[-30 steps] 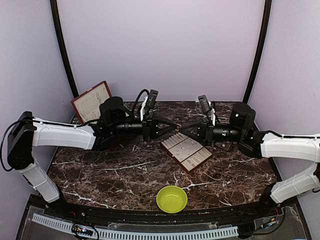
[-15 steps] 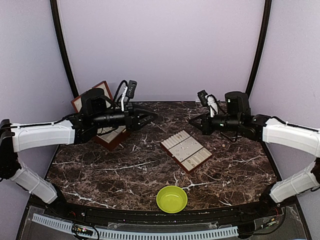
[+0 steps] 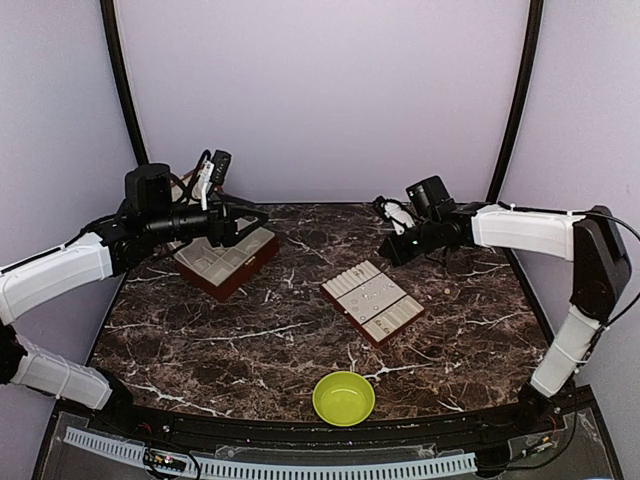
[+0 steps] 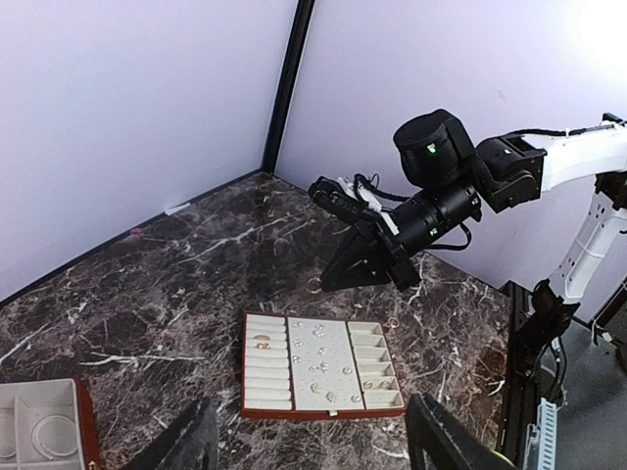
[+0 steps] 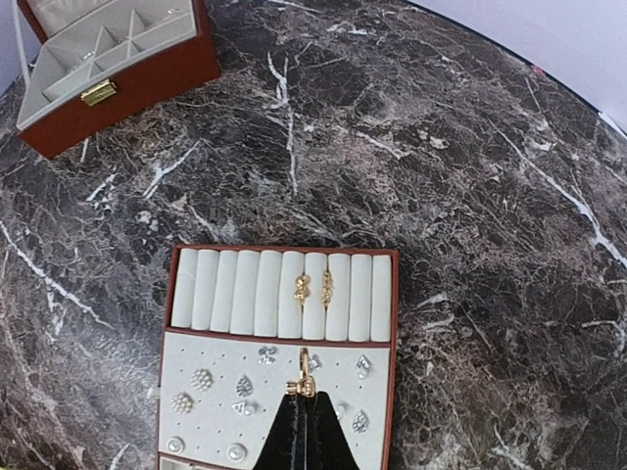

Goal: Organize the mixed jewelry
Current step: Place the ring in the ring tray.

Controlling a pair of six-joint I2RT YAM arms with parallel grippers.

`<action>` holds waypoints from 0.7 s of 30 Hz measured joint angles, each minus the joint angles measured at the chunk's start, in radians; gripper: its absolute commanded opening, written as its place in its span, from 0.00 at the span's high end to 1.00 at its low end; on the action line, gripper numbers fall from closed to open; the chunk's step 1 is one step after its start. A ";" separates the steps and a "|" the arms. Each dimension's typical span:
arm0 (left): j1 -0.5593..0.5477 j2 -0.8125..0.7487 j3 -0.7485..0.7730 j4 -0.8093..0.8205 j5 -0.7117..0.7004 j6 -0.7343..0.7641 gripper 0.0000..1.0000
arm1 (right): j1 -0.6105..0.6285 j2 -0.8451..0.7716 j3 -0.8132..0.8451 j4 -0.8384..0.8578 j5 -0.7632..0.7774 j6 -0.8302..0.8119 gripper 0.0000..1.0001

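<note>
Marbled dark table (image 3: 250,340) and padded tray (image 5: 279,251) lie below the right gripper (image 5: 307,401), closed on a tiny gold ring (image 5: 307,370) by its very tips, so a slight jolt could flick it away; left gripper (image 4: 313,441) hangs open, empty.

Gold ring (image 5: 305,370) in right claw (image 5: 307,396), pale studs (image 5: 203,378) and rings (image 5: 302,286) on tray (image 5: 284,249)

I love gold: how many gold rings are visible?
3: two small gold rings in the brown-edged tray's cream padded rolls; one pinched by the right end effector. Others may be hidden.
</note>
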 measured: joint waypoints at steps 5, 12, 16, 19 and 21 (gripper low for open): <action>0.002 -0.020 -0.002 -0.057 -0.052 0.065 0.32 | -0.013 0.122 0.079 -0.026 0.002 -0.032 1.00; 0.002 -0.031 -0.002 -0.106 -0.083 0.098 0.32 | -0.018 0.259 0.173 -0.060 0.010 -0.053 1.00; 0.002 -0.035 -0.002 -0.113 -0.089 0.101 0.32 | -0.018 0.298 0.201 -0.071 0.017 -0.062 1.00; 0.002 -0.035 -0.002 -0.119 -0.090 0.101 0.32 | -0.018 0.318 0.215 -0.079 0.025 -0.074 1.00; 0.002 -0.035 -0.002 -0.120 -0.090 0.101 0.32 | -0.018 0.333 0.225 -0.084 0.029 -0.079 1.00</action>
